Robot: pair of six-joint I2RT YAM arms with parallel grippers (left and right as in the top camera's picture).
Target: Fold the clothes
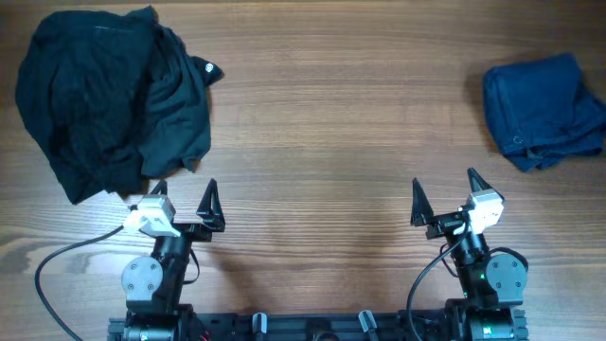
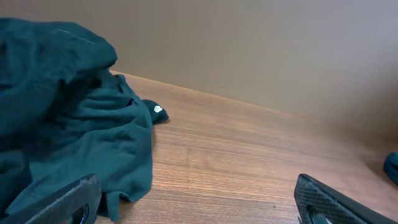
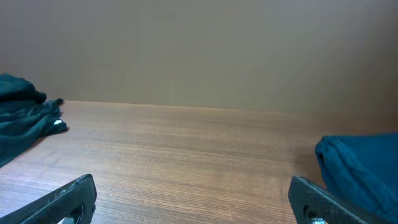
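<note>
Overhead, navy shorts (image 1: 544,111) lie beyond the right end effector (image 1: 443,180), toward its right — jaws apart, empty.

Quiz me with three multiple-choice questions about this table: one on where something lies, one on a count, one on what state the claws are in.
1. Where do the navy shorts lie on the table?
A) far back, on the right arm's side
B) dead centre
C) between the two arms' bases

2. How many separate piles of clothing are there?
A) one
B) two
C) four

3. The left gripper and right gripper are:
A) both open and empty
B) both shut on cloth
C) one open, one shut

Answers: 1 A, the shorts sit at the far right edge. 2 B, the black garment heap plus the shorts. 3 A, both pairs of fingers are spread with nothing between them.
</note>
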